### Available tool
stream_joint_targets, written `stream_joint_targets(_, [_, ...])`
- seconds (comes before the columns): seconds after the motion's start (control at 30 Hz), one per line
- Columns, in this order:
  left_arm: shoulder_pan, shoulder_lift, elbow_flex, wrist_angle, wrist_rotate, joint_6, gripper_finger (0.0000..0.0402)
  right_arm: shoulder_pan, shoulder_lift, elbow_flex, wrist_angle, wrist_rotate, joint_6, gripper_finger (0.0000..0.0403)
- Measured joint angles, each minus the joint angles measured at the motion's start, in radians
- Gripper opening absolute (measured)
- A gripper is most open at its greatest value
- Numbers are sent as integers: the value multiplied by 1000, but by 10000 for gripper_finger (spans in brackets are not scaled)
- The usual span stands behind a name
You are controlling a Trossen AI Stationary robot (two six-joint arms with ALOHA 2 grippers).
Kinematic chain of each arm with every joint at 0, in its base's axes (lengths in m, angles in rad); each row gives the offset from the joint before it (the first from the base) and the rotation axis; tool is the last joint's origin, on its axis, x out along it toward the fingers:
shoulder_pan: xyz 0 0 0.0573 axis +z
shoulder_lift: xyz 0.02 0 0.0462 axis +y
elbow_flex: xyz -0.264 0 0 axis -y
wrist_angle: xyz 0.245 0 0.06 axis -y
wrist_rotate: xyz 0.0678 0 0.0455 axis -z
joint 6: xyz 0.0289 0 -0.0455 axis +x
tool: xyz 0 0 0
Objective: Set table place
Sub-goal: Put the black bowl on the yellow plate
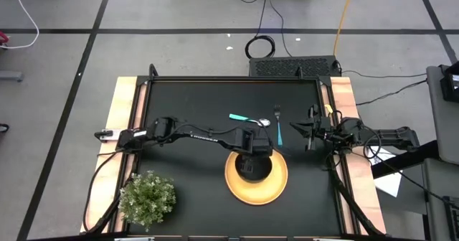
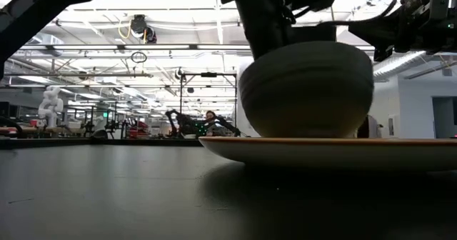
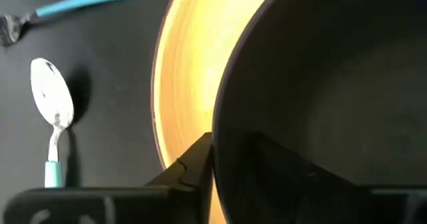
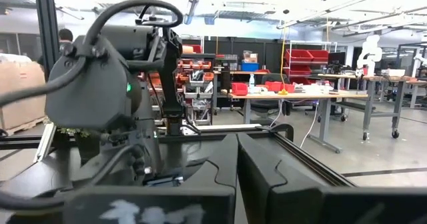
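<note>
The black bowl [image 1: 252,171] sits on the round yellow plate [image 1: 276,187] near the table's middle; the low view shows the bowl [image 2: 307,90] with its base on the plate [image 2: 328,151]. My left gripper [image 1: 252,155] is over the bowl's far side, shut on its rim. The teal-handled spoon [image 1: 247,119] and fork [image 1: 278,130] lie flat on the black table [image 1: 193,97] beyond the plate. They also show in the left wrist view, spoon [image 3: 52,104] and fork [image 3: 87,1]. My right gripper [image 1: 295,129] waits shut and empty at the table's right side. My left gripper holds the bowl's rim [image 3: 217,127] on its far side, with one finger [image 3: 193,167] outside the wall and the other finger [image 3: 280,157] inside the bowl. The fingers come from above, pointing down. The bowl stands upright, its base on the yellow plate.
A green bushy potted plant [image 1: 147,196] stands at the table's near left corner. Light wooden strips [image 1: 118,119] run along the table's left and right sides. The right arm [image 1: 358,133] rests over the right strip.
</note>
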Motion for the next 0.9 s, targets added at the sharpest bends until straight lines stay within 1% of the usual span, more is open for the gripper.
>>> stream_joint_targets(0.2, [-6, 2, -1, -10, -25, 3, 141, 0, 0, 0, 0, 0, 0, 0])
stream_joint_targets(0.33, [-15, 2, -1, -7, -87, 3, 153, 0, 0, 0, 0, 0, 0, 0])
stream_joint_targets(0.5, [-29, 2, 0, -2, -155, 8, 154, 0, 0, 0, 0, 0, 0, 0])
stream_joint_targets(0.63, [-41, 2, 1, 1, -186, 7, 154, 0, 0, 0, 0, 0, 0, 0])
stream_joint_targets(0.77, [-55, 0, 2, 2, -245, 7, 154, 0, 0, 0, 0, 0, 0, 0])
stream_joint_targets(0.9, [-67, -1, 3, 3, -276, 2, 154, 0, 0, 0, 0, 0, 0, 0])
